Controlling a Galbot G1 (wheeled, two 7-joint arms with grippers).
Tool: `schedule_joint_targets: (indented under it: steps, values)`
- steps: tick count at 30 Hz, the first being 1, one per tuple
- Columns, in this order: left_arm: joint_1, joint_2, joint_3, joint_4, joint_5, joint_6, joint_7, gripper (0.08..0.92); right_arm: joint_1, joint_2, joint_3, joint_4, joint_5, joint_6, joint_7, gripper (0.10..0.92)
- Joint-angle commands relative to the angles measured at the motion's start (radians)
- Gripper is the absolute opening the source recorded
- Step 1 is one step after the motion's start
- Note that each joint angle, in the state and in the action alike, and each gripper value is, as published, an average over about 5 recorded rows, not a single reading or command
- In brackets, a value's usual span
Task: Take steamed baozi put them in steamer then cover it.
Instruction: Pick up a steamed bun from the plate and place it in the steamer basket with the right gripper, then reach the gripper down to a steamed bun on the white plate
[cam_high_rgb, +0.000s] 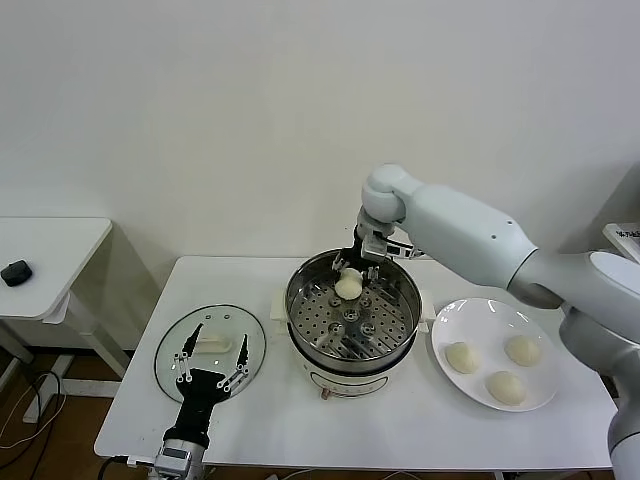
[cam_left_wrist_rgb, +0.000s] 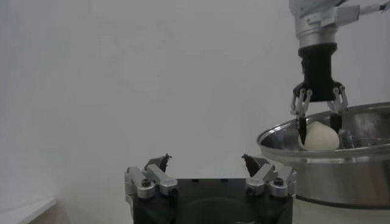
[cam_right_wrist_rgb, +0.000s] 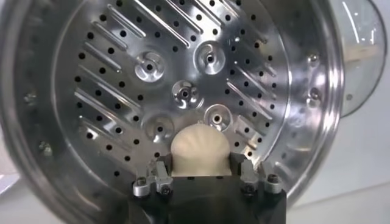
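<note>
My right gripper (cam_high_rgb: 351, 275) is shut on a cream-white baozi (cam_high_rgb: 348, 288) and holds it over the far side of the steel steamer (cam_high_rgb: 300, 310), inside its rim. In the right wrist view the baozi (cam_right_wrist_rgb: 199, 149) sits between the fingers above the perforated steamer bottom (cam_right_wrist_rgb: 122, 91). The left wrist view shows the same baozi (cam_left_wrist_rgb: 321, 137) held in the steamer (cam_left_wrist_rgb: 329, 173). Three more baozi (cam_high_rgb: 461, 356) (cam_high_rgb: 522, 349) (cam_high_rgb: 506, 388) lie on a white plate (cam_high_rgb: 545, 320) at the right. The glass cover (cam_high_rgb: 170, 350) lies flat at the left. My left gripper (cam_high_rgb: 211, 362) is open, well above the cover.
The steamer stands on a cream-white cooker base (cam_high_rgb: 340, 378) in the middle of the white table (cam_high_rgb: 400, 430). A second white table (cam_high_rgb: 50, 250) with a dark object (cam_high_rgb: 15, 271) stands far left. A wall is behind.
</note>
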Motion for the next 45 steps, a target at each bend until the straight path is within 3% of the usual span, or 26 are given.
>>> schedule_joint_targets:
  steps: [1,5,9,16,21,27,34,45]
  values:
    - [0.000,0.001,-0.002,0.002,-0.001,-0.001,-0.001,0.823,-0.027,0.025,0.016,-0.024,-0.049,0.018,0.008,0.661]
    - [0.000,0.001,-0.002,0.001,-0.002,0.000,-0.001,0.823,0.001,-0.012,-0.001,0.017,0.019,-0.017,-0.006,0.758]
    - [-0.001,0.002,0.000,0.001,-0.002,0.001,-0.002,0.823,0.068,-0.102,-0.061,0.098,0.210,-0.141,-0.042,0.817]
    - [-0.005,0.002,0.010,-0.004,-0.001,0.004,-0.002,0.823,0.306,-0.348,-0.227,0.254,0.621,-0.468,-0.065,0.822]
    - [-0.005,0.002,0.022,-0.008,0.000,0.006,-0.002,0.823,0.425,-0.481,-0.359,0.237,0.764,-0.643,-0.074,0.823]
    - [-0.004,0.004,0.029,-0.016,0.000,0.008,-0.002,0.823,0.394,-0.572,-0.436,0.166,0.801,-0.726,-0.091,0.823]
    - [0.000,0.009,0.024,-0.011,0.000,0.006,-0.004,0.823,0.199,-0.640,-0.414,0.145,0.738,-0.753,-0.055,0.823]
    - [-0.002,0.003,0.024,-0.009,0.001,0.010,-0.007,0.823,-0.046,-0.635,-0.267,0.146,0.644,-0.775,0.062,0.823]
